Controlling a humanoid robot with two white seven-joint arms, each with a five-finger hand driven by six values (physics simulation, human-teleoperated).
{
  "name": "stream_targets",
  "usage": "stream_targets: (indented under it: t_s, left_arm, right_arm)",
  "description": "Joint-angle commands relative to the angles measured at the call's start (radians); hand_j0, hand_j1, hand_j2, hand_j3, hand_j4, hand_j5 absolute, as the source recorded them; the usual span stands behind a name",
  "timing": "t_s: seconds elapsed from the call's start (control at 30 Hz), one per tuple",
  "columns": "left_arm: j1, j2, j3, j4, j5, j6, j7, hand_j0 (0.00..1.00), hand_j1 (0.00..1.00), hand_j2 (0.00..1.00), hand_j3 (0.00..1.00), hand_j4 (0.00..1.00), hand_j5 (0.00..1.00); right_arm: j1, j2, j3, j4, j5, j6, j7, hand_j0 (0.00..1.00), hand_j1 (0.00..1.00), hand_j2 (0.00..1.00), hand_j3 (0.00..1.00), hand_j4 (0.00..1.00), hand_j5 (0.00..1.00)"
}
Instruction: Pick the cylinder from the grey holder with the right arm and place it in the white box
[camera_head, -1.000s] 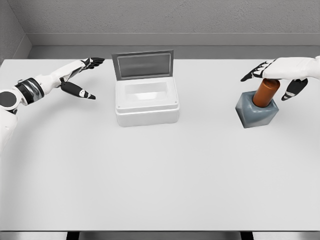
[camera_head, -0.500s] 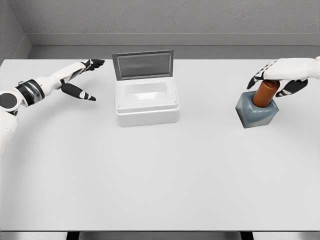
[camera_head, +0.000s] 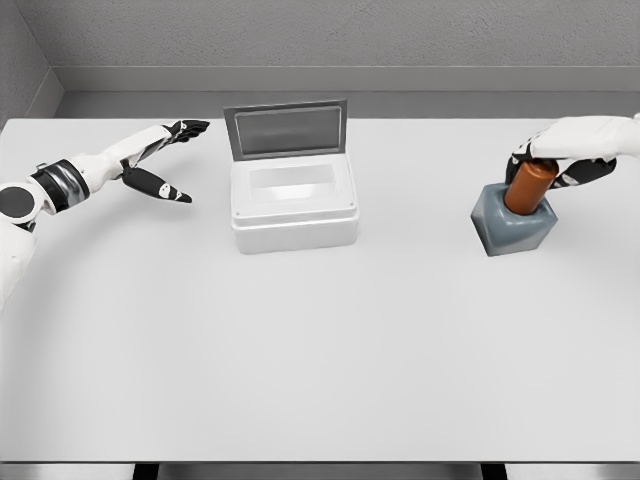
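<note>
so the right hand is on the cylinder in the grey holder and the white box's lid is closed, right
Not quite: the lid is open, standing upright at the back of the white box, as the head view shows. The rest holds: the right hand is on the cylinder, which sits in the grey holder.

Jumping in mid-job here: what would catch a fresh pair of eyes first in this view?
The brown cylinder at the right, standing tilted in the grey holder, with the right hand curled around its top. Next, the white box at centre-left, its lid up. The left hand hangs open over the table at the far left.
</note>
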Motion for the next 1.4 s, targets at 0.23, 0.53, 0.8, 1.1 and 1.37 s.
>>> stream_targets:
  t_s: [0.23,0.53,0.8,1.1,1.37]
  left_arm:
    - [0.0,-0.001,0.0,-0.001,0.008,0.002,0.0,1.0,1.0,1.0,1.0,1.0,1.0]
    - [0.0,0.0,0.0,-0.001,0.008,0.002,0.0,1.0,1.0,1.0,1.0,1.0,1.0]
    - [0.0,0.0,0.0,-0.001,0.008,0.002,0.0,1.0,1.0,1.0,1.0,1.0,1.0]
    - [0.0,0.0,-0.002,-0.001,0.008,0.002,0.0,1.0,1.0,1.0,1.0,1.0,1.0]
    - [0.0,0.005,-0.002,-0.003,0.01,0.002,0.0,1.0,1.0,1.0,1.0,1.0,1.0]
  right_arm:
    - [0.002,0.0,0.002,0.003,0.002,-0.004,0.001,0.42,0.42,0.42,0.42,0.42,0.42]
    - [0.0,-0.003,-0.005,-0.008,0.001,-0.004,-0.002,0.39,0.39,0.39,0.39,0.39,0.39]
    - [-0.014,-0.004,-0.002,-0.008,-0.004,-0.004,-0.003,0.39,0.39,0.39,0.39,0.39,0.39]
    - [-0.012,0.0,0.002,-0.008,-0.011,-0.004,-0.011,0.39,0.39,0.39,0.39,0.39,0.39]
    - [-0.014,-0.009,-0.002,-0.025,-0.036,-0.004,-0.011,0.39,0.39,0.39,0.39,0.39,0.39]
